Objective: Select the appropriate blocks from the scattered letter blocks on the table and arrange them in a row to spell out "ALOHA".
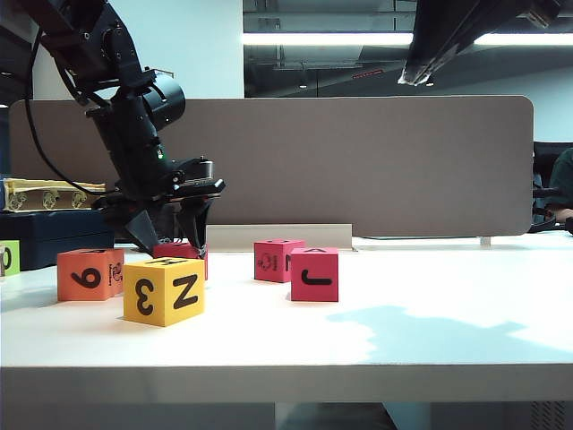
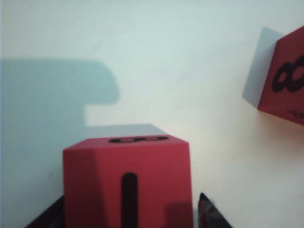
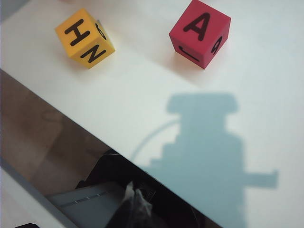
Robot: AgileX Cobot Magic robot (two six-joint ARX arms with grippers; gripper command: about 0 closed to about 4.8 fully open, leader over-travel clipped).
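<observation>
Exterior view: left gripper (image 1: 168, 240) is low at 9 o'clock on the table (image 1: 403, 331), fingers parted astride a red block (image 2: 127, 185); right gripper (image 1: 421, 72) high, shut

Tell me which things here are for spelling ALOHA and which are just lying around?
For the job: yellow block, orange block, three red blocks, the table, left hand down around the rear red block, right hand hanging high.

Just lying around: green block, divider panel.
</observation>
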